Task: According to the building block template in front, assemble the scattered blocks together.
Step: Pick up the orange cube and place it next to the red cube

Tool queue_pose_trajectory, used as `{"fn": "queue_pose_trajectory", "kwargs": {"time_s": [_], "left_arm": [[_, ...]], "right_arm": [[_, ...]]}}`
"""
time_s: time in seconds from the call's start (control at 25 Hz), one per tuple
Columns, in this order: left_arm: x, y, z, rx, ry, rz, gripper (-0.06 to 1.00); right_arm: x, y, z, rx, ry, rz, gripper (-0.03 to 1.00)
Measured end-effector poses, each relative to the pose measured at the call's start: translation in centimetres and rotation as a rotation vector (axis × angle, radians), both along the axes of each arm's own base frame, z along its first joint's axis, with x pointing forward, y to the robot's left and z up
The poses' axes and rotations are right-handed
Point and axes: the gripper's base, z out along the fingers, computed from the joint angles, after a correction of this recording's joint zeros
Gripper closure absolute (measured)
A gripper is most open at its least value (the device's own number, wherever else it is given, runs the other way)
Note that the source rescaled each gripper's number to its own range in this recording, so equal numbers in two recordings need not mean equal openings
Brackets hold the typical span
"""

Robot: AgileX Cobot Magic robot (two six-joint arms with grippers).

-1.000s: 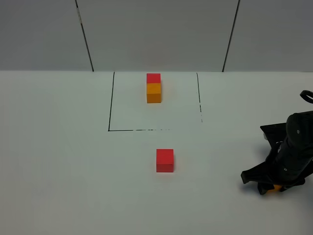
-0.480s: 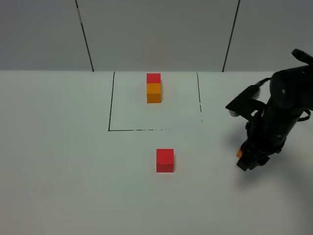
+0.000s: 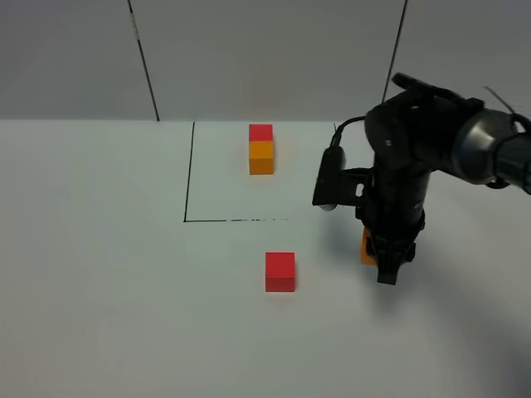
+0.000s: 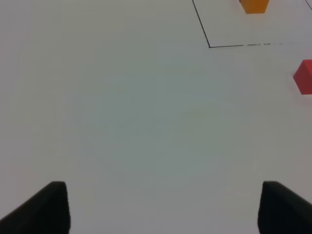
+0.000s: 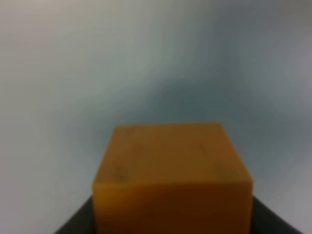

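Exterior high view gives us the right gripper pointing straight down at the white table, its fingers closed on the orange cube, of which only a sliver shows at the gripper's left edge. We find that cube to the right of the red cube, near it but apart, with bare table between them; it is held clear of the table. The red cube sits flat on the table just in front of the black outlined square. Inside the square, near its far edge, lies the building block template, its red half farther away and its orange half nearer us, the two joined. In the right wrist view we see the orange cube filling the lower middle, clamped between dark fingers whose edges show at either side. In the left wrist view the left gripper has its fingers spread wide with nothing between them, over bare table.
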Motion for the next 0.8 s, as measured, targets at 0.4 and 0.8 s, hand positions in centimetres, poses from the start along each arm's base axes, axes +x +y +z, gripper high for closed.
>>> {"fn": "queue_pose_trajectory", "kwargs": {"time_s": [0.4, 0.8], "left_arm": [[0.0, 0.0, 0.0, 0.000, 0.000, 0.000, 0.29], [0.0, 0.0, 0.0, 0.000, 0.000, 0.000, 0.29]], "right_arm": [[0.5, 3.6, -3.6, 0.019, 0.081, 0.102, 0.85], [0.7, 4.8, -6.3, 0.046, 0.079, 0.131, 0.85]]}}
